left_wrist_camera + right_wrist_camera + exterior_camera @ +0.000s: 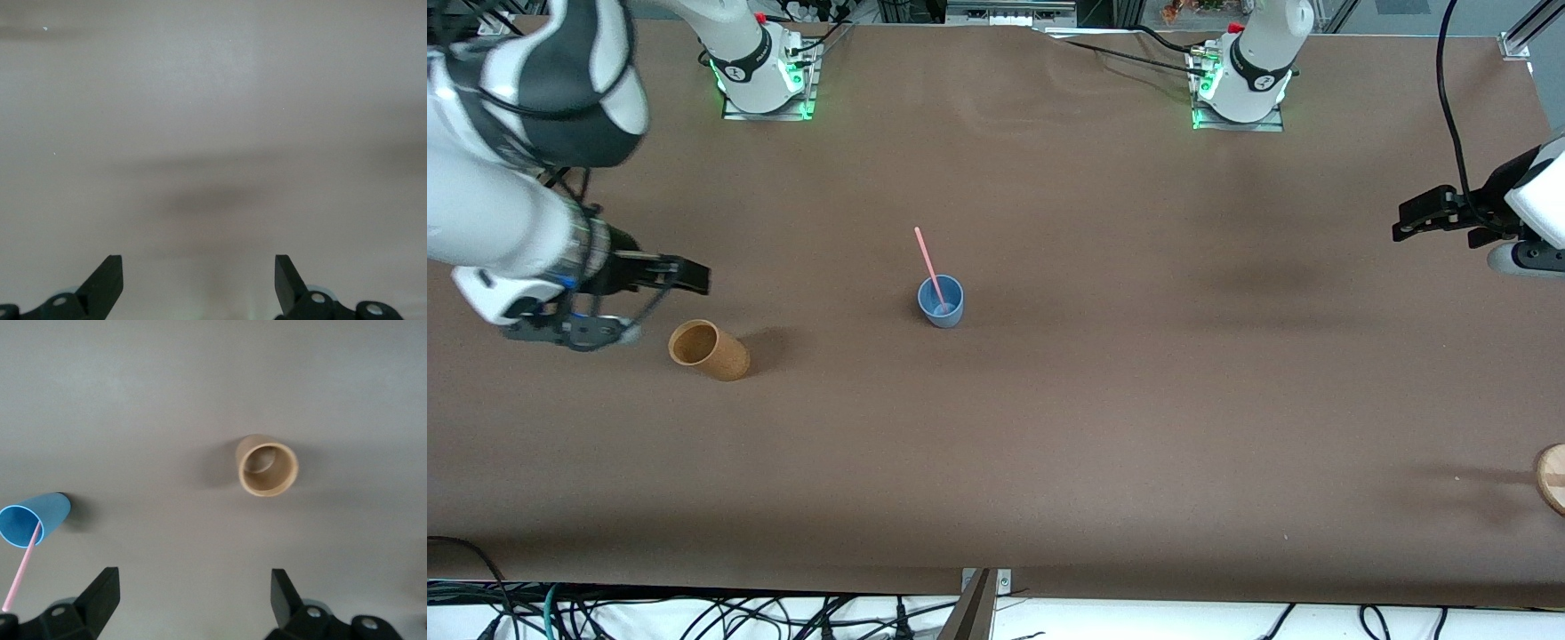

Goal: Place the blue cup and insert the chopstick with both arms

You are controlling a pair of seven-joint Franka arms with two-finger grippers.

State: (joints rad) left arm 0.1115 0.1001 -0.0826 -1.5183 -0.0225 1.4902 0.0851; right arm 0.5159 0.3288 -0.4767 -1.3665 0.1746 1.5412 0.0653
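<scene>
The tan cup (709, 350) stands nearer the front camera than the blue cup. Slightly farther, mid-table, the blue cup (941, 301) holds 1 leaning chopstick (929, 264). The right gripper (680, 276), fingers apart, hovers by the tan cup; the left gripper (1409, 222), fingers apart, waits over its table end.

The right arm (489, 222) comes down from its base and bends low toward its own end of the desk (1049, 444), the forearm lying nearly level. Its wrist points toward the middle, and the right gripper (689, 276) hangs in the air with its fingers (100, 600) spread wide and nothing between them. The left arm (1538, 200) waits at its own end of the desk, only its wrist and base in sight. The left gripper (1409, 222) hovers above the bare surface, pointing toward the middle, its fingers (103, 283) wide apart and empty.
</scene>
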